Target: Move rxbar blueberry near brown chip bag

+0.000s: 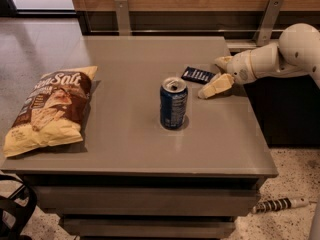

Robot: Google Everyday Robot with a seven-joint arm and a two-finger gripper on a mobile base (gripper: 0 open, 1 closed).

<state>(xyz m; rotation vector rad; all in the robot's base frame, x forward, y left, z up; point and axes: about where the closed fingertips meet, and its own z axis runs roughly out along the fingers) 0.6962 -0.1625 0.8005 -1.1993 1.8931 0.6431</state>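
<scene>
The rxbar blueberry is a small flat navy wrapper lying on the table, right of center, behind the can. My gripper comes in from the right on a white arm, low over the table. It is open, with one cream finger in front of the bar's right end and the other behind it. The finger does not visibly hold the bar. The brown chip bag lies flat at the table's left edge, far from the bar.
An upright blue soda can stands at the table's middle, between the bar and the bag. The grey table has a wooden wall with metal brackets behind it. A striped object lies on the floor at the lower right.
</scene>
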